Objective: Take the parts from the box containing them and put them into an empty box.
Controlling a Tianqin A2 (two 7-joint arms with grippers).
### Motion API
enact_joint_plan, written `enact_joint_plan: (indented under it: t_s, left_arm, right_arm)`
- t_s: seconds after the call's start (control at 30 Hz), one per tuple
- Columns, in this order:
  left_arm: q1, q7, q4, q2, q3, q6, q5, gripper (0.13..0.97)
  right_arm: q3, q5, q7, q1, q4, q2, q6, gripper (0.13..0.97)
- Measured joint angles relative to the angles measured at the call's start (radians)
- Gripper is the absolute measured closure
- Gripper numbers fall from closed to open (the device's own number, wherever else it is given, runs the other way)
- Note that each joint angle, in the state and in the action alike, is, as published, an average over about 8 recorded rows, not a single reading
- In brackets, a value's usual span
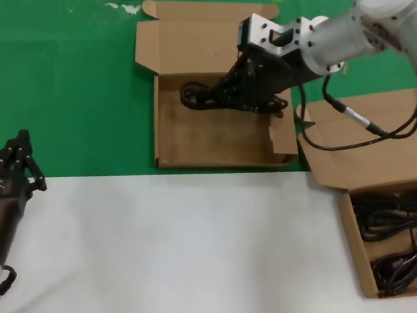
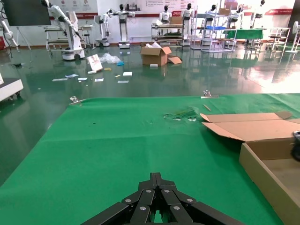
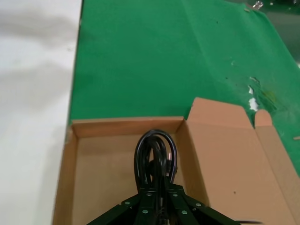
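Black cord bundle (image 1: pixel 205 97) gripped by right gripper (image 1: pixel 252 88) over empty box (image 1: pixel 217 139) | step: placing | next: lowering, release | left gripper (image 1: pixel 19 157) parked, fingers closed.

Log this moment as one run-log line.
right gripper: shut on power cord bundle, over the empty box | left gripper: idle, near table edge | source box: cords remain

gripper (image 3: pixel 157 206) holds cord bundle (image 3: pixel 154 157) over box (image 3: pixel 108 173)
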Motion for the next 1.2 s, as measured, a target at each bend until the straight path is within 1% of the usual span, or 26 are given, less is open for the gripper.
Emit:
enact_joint_plan:
  t_s: [0.13, 0.27, 0.4, 0.43, 0.5, 0.6, 0.7, 0.73, 1.0, 1.03, 1.1, 1.2]
  left_arm:
    - [0.000, 0.000, 0.000, 0.000, 0.000, 0.000, 0.000, 0.957]
    - [0.000, 0.000, 0.000, 0.000, 0.000, 0.000, 0.000, 0.957]
    - [0.000, 0.000, 0.000, 0.000, 0.000, 0.000, 0.000, 0.957]
    - [0.000, 0.000, 0.000, 0.000, 0.000, 0.000, 0.000, 0.957]
    - [0.000, 0.000, 0.000, 0.000, 0.000, 0.000, 0.000, 0.957]
    - [0.000, 0.000, 0.000, 0.000, 0.000, 0.000, 0.000, 0.957]
    - [0.000, 0.000, 0.000, 0.000, 0.000, 0.000, 0.000, 0.957]
    - [0.000, 0.000, 0.000, 0.000, 0.000, 0.000, 0.000, 0.957]
    - [0.000, 0.000, 0.000, 0.000, 0.000, 0.000, 0.000, 0.957]
    - [0.000, 0.000, 0.000, 0.000, 0.000, 0.000, 0.000, 0.957]
    - [0.000, 0.000, 0.000, 0.000, 0.000, 0.000, 0.000, 0.957]
    - [0.000, 0.000, 0.000, 0.000, 0.000, 0.000, 0.000, 0.957]
  right_arm:
    - [0.021, 0.017, -0.086, 0.035, -0.131, -0.054, 0.054, 0.947]
    - [0.043, 0.035, -0.146, 0.061, -0.220, -0.094, 0.095, 0.918]
    - [0.061, 0.049, -0.183, 0.076, -0.267, -0.115, 0.115, 0.889]
    - [0.065, 0.052, -0.188, 0.077, -0.270, -0.117, 0.117, 0.889]
    - [0.072, 0.058, -0.192, 0.073, -0.260, -0.113, 0.114, 0.858]
    - [0.080, 0.067, -0.176, 0.047, -0.197, -0.089, 0.096, 0.813]
    - [0.087, 0.079, -0.140, -0.004, -0.083, -0.044, 0.066, 0.767]
    - [0.090, 0.085, -0.126, -0.024, -0.039, -0.027, 0.055, 0.767]
    - [0.132, 0.147, -0.004, -0.202, 0.305, 0.106, 0.012, 0.580]
    - [0.137, 0.153, 0.009, -0.217, 0.333, 0.117, 0.012, 0.580]
    - [0.144, 0.161, 0.029, -0.240, 0.373, 0.131, 0.014, 0.528]
    - [0.148, 0.164, 0.040, -0.251, 0.394, 0.139, 0.015, 0.449]
